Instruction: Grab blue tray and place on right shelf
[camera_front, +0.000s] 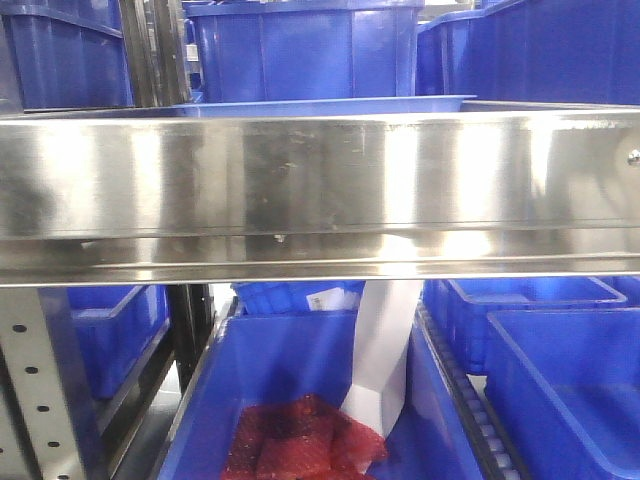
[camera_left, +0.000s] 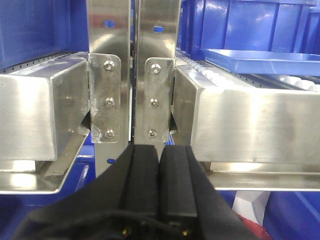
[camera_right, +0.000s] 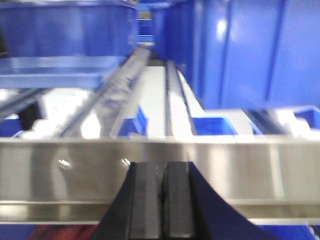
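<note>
Left pincer (camera_left: 159, 165) below blue tray (camera_left: 260, 59)

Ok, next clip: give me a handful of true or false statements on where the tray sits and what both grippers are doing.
1. The blue tray rests on top of the right shelf. True.
2. The left gripper is clamped on the tray. False: its fingers are pressed together, empty, facing the steel uprights.
3. The right gripper is shut with nothing between its fingers. True.
4. The lower bin is empty. False: a red mesh bag lies in it.
</note>
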